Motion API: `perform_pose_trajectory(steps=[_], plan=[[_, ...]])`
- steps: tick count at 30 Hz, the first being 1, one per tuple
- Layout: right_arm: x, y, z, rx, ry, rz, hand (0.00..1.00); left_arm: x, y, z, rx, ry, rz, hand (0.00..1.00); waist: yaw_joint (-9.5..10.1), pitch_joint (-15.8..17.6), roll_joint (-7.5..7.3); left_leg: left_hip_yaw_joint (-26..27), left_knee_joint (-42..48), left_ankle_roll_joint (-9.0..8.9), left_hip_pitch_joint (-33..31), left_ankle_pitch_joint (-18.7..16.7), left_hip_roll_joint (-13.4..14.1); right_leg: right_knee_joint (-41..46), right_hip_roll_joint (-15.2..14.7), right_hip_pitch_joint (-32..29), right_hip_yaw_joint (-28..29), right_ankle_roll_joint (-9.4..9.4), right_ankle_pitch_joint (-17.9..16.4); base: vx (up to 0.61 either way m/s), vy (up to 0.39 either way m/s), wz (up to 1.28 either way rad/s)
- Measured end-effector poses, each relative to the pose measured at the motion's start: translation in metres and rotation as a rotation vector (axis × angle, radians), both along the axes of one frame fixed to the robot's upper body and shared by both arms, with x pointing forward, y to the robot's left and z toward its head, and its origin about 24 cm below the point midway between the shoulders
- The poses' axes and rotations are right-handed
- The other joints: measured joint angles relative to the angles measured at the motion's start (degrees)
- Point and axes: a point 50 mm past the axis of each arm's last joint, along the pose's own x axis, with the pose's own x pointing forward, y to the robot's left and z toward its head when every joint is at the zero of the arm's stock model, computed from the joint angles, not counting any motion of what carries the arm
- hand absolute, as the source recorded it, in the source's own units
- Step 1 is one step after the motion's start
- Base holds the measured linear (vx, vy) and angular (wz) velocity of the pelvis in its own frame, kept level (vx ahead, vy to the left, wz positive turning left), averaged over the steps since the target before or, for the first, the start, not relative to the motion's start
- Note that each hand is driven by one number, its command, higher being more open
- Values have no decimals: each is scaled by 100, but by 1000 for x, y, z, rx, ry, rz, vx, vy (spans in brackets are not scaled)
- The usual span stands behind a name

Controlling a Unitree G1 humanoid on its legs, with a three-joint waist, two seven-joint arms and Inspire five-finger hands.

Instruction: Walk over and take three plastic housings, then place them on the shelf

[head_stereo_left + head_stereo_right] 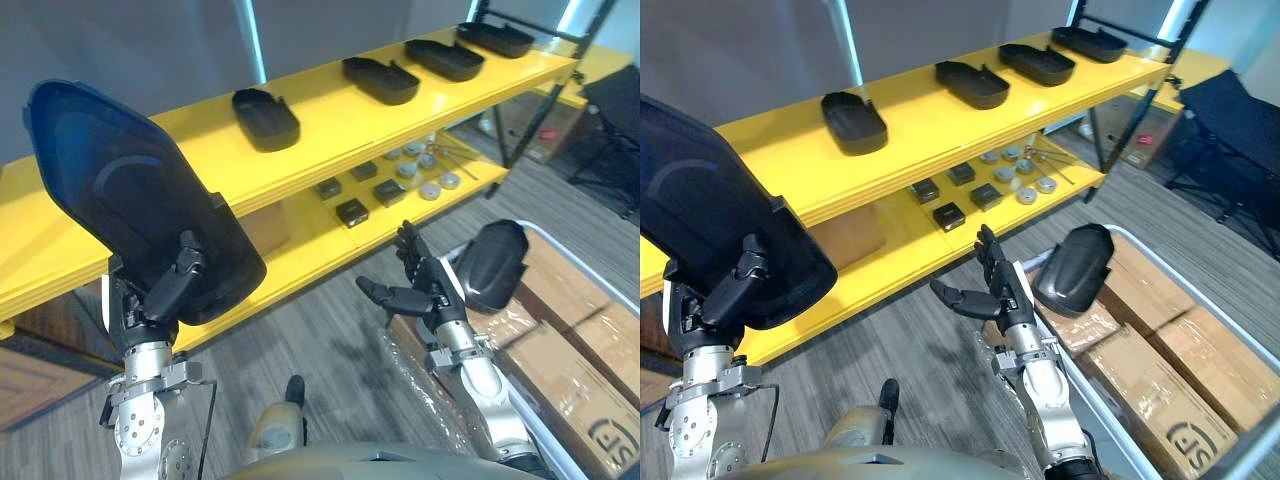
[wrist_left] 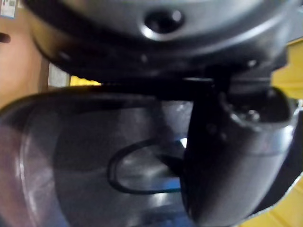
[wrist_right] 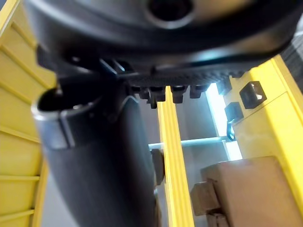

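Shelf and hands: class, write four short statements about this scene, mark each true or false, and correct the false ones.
1. The left hand grips a dark housing. True.
2. The right hand is shut on a housing. False: its fingers are spread open and it holds nothing.
3. Four housings lie on the top shelf. True.
4. The lower shelf is bare. False: small black boxes and grey round parts lie on it.

Bright, even indoor light.
Vertical light strips (image 1: 256,40) glow behind the shelf (image 1: 330,125); soft glare on its top board.
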Motion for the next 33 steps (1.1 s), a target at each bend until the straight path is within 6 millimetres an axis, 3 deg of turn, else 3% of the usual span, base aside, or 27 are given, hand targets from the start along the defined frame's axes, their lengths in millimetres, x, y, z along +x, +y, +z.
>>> perform_pose_trajectory(steps=[2,4,6,7,8,9,10,11,14,15,16,17,18,20,24,25,28,30,31,32,33], plan=[[2,5,1,32,-6,-34,100,-1,4,1,6,-4,3,0,107,5,-179,69,278,96,-6,-298,-239,-140,-94,259,-11,-7,63,186,147,50],[11,6,10,21,-47,-40,100,-1,8,3,16,-14,12,0,158,-38,-172,-72,635,242,12,-651,-348,1834,-568,-516,656,0,746,252,188,43],[23,10,22,17,-102,-22,100,-3,15,5,31,-12,47,0,127,-22,-177,-157,443,371,320,-754,-383,2896,-851,-1042,1000,-125,1566,248,92,2],[27,12,27,20,-128,-17,100,-2,16,7,35,-17,53,0,94,16,-106,-222,378,451,451,-787,-377,3247,-836,-1263,1114,-182,1277,298,34,3],[31,12,34,-2,-169,-8,100,2,17,10,29,-35,65,0,86,19,-99,-388,382,526,582,-862,-337,3387,-612,-1552,1191,-478,556,230,6,6],[33,11,37,-12,-187,-3,100,5,17,12,25,-47,67,0,71,34,-37,-467,384,508,628,-886,-294,3271,-424,-1675,1204,-588,360,186,19,23],[37,9,46,-28,-230,-1,100,12,16,17,23,-77,65,0,-12,56,71,-628,400,485,660,-934,-185,2692,17,-1880,1247,-719,189,182,-34,71],[38,1,59,-27,-294,-19,100,25,10,23,23,-115,29,0,-115,61,83,-899,400,470,645,-983,-160,1741,474,-2122,1635,-687,205,177,-66,101],[34,-7,86,96,-422,-28,100,35,1,21,4,-113,-13,0,-266,37,8,-1255,437,350,697,-1106,-289,362,785,-2147,2244,-400,417,134,-140,96],[32,-6,95,120,-461,-22,100,35,0,20,2,-111,-17,0,-261,34,-71,-1280,448,298,728,-1144,-355,206,775,-2112,2349,-406,395,187,-268,90],[30,-5,108,121,-526,-13,100,36,-1,19,-4,-106,-18,0,-289,24,-185,-1359,505,203,768,-1250,-459,186,750,-2040,2475,-409,587,231,-312,97],[27,-4,122,116,-600,-2,100,34,-4,14,-20,-86,-24,0,-345,-9,-95,-1289,523,139,817,-1297,-371,252,752,-1935,2322,-397,611,306,-371,110],[27,-3,136,114,-659,11,100,32,-6,11,-24,-68,-26,0,-324,-65,6,-1044,621,79,800,-1344,-135,234,770,-1812,2054,-531,740,252,-285,92],[28,-5,146,110,-704,6,100,31,-9,8,-40,-57,-32,0,-262,-132,156,-831,1006,-46,710,-1527,149,90,901,-1496,1653,-651,893,223,-233,73],[26,-18,144,88,-691,-44,100,29,-11,4,-51,-42,-49,0,-270,-77,266,499,2369,-24,223,-1548,680,-485,1087,-616,979,-795,944,266,-165,75],[25,-22,140,82,-674,-65,100,30,-12,0,-57,-27,-52,0,-276,-74,282,1001,2609,79,170,-1634,867,-689,1084,-344,842,-784,976,248,-65,53],[21,-34,135,71,-658,-116,100,32,-17,-5,-59,-6,-74,0,-380,-79,296,1403,1980,72,140,-1607,1167,-899,914,-173,714,-714,1018,218,55,29],[17,-45,131,59,-644,-167,100,36,-25,-5,-40,-3,-109,0,-453,-80,309,1470,1385,16,151,-1269,1275,-927,688,-171,715,-619,1070,210,272,13],[15,-55,128,40,-627,-200,100,40,-30,-2,-5,-12,-143,0,-549,-146,475,1518,958,-14,239,-241,1374,-903,570,-149,746,-398,1077,166,257,-3],[15,-58,126,44,-619,-215,100,42,-30,0,10,-19,-156,0,-548,-128,430,1465,919,-173,350,-384,1275,-891,478,-150,814,-241,1046,200,325,-6],[15,-61,122,59,-601,-220,100,47,-29,5,45,-32,-182,0,-643,-97,348,1618,739,-157,475,-512,1057,-905,267,-147,849,-140,1113,134,329,-3]])
